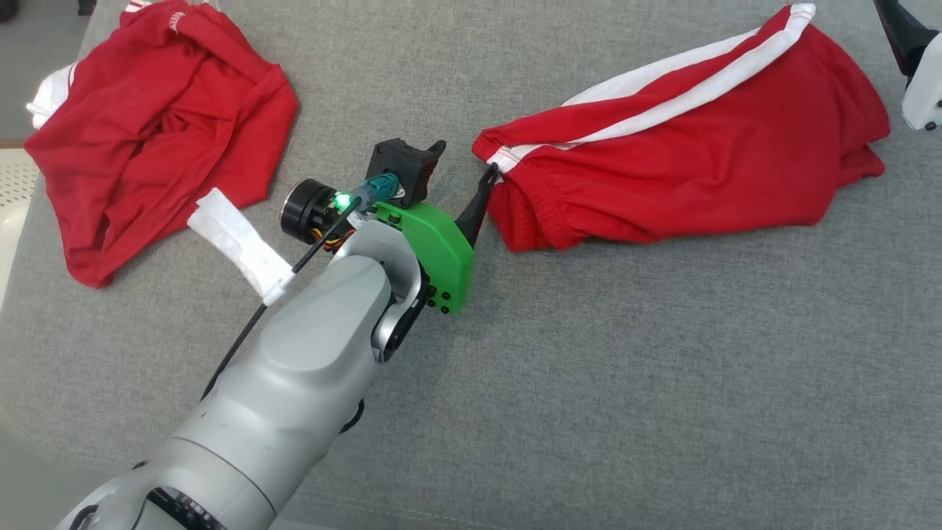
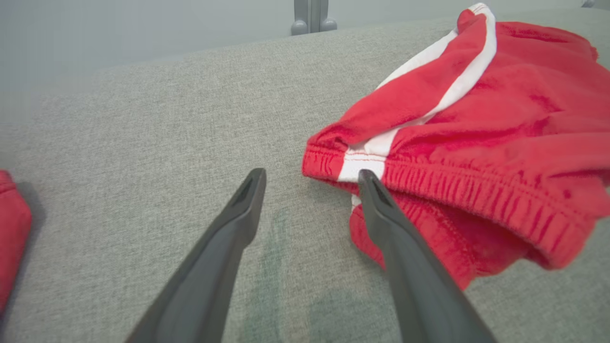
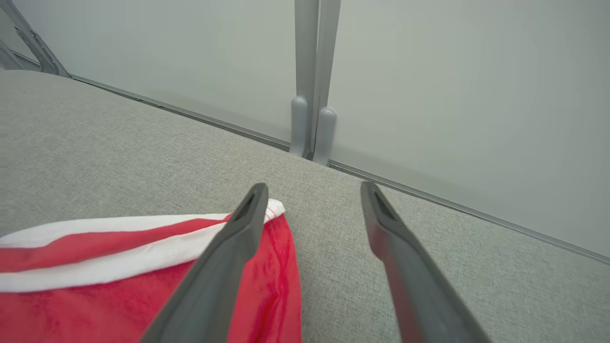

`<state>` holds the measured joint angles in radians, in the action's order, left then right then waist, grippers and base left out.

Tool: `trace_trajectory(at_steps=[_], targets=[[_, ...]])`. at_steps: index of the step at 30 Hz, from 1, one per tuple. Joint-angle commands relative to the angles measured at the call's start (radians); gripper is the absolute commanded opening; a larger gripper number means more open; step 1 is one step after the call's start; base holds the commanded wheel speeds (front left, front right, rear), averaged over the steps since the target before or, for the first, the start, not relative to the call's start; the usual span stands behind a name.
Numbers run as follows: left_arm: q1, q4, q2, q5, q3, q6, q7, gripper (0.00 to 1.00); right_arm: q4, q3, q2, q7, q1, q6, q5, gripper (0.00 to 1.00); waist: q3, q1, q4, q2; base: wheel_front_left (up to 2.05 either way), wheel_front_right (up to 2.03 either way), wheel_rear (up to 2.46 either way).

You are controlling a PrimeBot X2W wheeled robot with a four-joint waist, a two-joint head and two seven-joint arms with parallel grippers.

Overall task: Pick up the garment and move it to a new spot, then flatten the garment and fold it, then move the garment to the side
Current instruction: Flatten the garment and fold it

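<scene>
One grey forearm: nearest in the head view, reaching toward the waistband end of the striped shorts, with a green housing at its wrist.
Left pincer: spread wide, clamped on nothing. One finger has its tip at the shorts' waistband where the white stripe ends. The other stands over bare counter just beside the shorts.
Striped shorts: red with two white side stripes, lying rumpled on the counter, with the elastic waistband toward the left pincer and the leg hem at the far end.
Counter: grey woven cloth under the shorts and all round them.
Second red garment: crumpled, well apart from the shorts, off past their waistband end on the robot's left.
Right pincer: spread wide, clamped on nothing, at the shorts' hem end. One finger crosses over the white-striped hem corner and the other is over bare counter.
Pale wall panels: beyond the shorts' hem end, past the counter's edge.
</scene>
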<state>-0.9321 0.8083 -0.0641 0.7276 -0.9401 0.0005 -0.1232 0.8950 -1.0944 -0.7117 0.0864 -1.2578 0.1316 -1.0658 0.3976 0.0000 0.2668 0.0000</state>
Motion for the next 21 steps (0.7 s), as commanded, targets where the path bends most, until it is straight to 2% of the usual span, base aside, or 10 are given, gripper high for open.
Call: trace_trajectory(at_steps=[1,7,12,16,21], targets=[[-0.003,0.013,-0.012,-0.004,0.007,0.010,-0.019,1.00,0.003,-0.004,0.004,0.029,0.023,-0.002,-0.016,1.00,-0.036,0.0000,-0.019,0.0000,0.00,0.00,0.00],[0.036,0.020,-0.037,0.003,0.047,0.037,-0.113,1.00,-0.016,0.022,0.031,0.141,0.101,-0.002,-0.093,1.00,-0.122,0.0000,-0.060,0.0000,0.00,0.00,0.00],[0.096,-0.049,-0.056,0.000,0.113,0.068,-0.142,1.00,-0.077,0.081,0.040,0.177,0.187,-0.002,-0.138,1.00,-0.183,0.0000,-0.094,0.0000,0.00,0.00,0.00],[0.205,-0.208,-0.082,-0.047,0.232,0.098,-0.141,1.00,-0.162,0.241,0.066,0.179,0.297,-0.001,-0.152,1.00,-0.224,0.0000,-0.127,0.0000,0.00,0.00,0.00],[0.372,-0.384,-0.091,-0.134,0.392,0.117,-0.141,1.00,-0.283,0.453,0.104,0.179,0.471,-0.001,-0.038,1.00,-0.267,0.0000,-0.170,0.0000,0.00,0.00,0.00]])
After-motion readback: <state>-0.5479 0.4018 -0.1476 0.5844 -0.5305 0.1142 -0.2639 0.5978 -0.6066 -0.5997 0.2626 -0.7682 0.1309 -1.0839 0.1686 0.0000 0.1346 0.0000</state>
